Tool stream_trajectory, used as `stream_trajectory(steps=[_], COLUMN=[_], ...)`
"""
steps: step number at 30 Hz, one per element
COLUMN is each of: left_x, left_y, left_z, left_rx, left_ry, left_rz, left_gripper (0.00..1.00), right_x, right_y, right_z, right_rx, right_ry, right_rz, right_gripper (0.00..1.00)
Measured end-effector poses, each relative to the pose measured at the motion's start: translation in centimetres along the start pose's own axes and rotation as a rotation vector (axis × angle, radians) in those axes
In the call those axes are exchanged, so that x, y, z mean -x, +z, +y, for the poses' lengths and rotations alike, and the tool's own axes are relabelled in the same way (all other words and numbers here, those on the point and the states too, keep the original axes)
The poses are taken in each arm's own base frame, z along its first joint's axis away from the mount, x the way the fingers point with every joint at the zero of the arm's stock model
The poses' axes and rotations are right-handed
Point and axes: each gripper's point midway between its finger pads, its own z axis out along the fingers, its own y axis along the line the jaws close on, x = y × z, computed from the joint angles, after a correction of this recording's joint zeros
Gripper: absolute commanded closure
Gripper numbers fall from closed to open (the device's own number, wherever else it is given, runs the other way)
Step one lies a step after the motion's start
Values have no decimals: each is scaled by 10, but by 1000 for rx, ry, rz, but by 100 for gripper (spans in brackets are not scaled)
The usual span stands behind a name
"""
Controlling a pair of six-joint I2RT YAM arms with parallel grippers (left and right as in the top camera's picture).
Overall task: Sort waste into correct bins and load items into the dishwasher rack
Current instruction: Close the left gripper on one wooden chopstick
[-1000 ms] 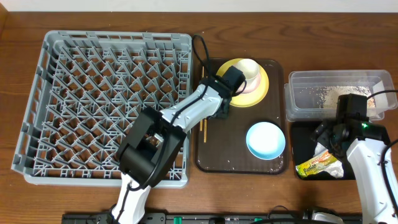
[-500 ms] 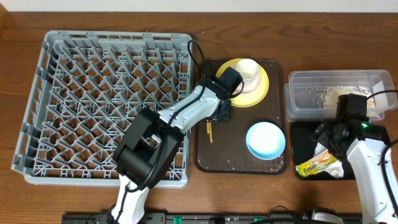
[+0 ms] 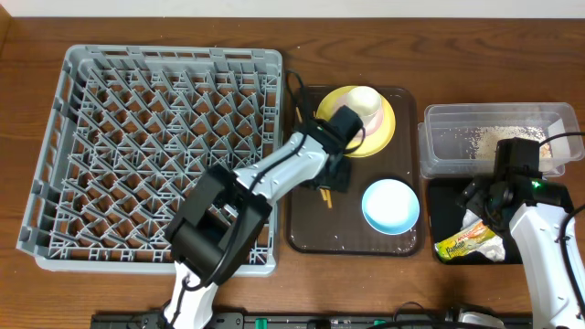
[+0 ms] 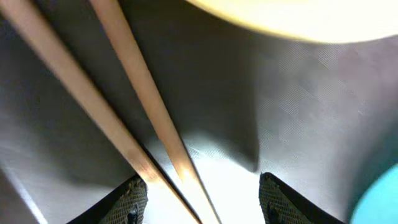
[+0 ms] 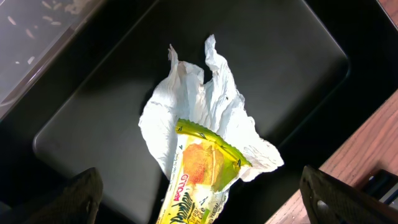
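Two wooden chopsticks [image 4: 134,81] lie on the brown serving tray [image 3: 311,233] and run between the fingertips of my open left gripper [image 4: 205,194], which is low over them; they also show in the overhead view [image 3: 323,195] beside the gripper [image 3: 335,175]. The yellow plate [image 3: 382,137] carries a white cup-like vessel [image 3: 364,102]. The light blue bowl [image 3: 391,205] sits on the tray's front right. My right gripper [image 5: 208,190] is open above the green-and-yellow wrapper [image 5: 202,171] and white napkin [image 5: 199,112] in the black bin [image 5: 106,118].
The grey dishwasher rack [image 3: 55,146] fills the left of the table. The clear tub [image 3: 439,137] with rice-like crumbs stands behind the black bin [image 3: 439,206]. The wooden table edge [image 5: 373,143] shows right of the black bin.
My left gripper has moved right and toward the front across the brown tray, and the chopsticks have shifted with it from the tray's left edge toward its middle. The right arm has not moved.
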Motion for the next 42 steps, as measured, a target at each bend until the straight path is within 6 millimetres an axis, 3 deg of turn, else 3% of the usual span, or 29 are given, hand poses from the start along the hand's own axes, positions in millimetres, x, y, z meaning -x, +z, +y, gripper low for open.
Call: stream_trajectory(steps=[6, 11, 16, 28, 38, 42], left_x=[-5, 8, 18, 29, 36, 36], left_y=[-3, -27, -46, -39, -38, -29], left_z=[7, 23, 29, 31, 32, 34], left_rx=[56, 136, 171, 148, 144, 161], left_ry=[5, -43, -117, -273, -321, -321], left_rz=[-13, -110, -193, -270, -313, -303], left_gripper=[40, 40, 54, 63, 65, 65], right_x=[0, 0, 0, 0, 0, 0], right_y=[0, 0, 0, 0, 0, 0], right_z=[0, 0, 0, 0, 0, 0], right_rx=[0, 0, 0, 0, 0, 0], right_ry=[0, 0, 0, 0, 0, 0], right_rz=[0, 0, 0, 0, 0, 0], right_gripper=[1, 1, 1, 1, 1, 1])
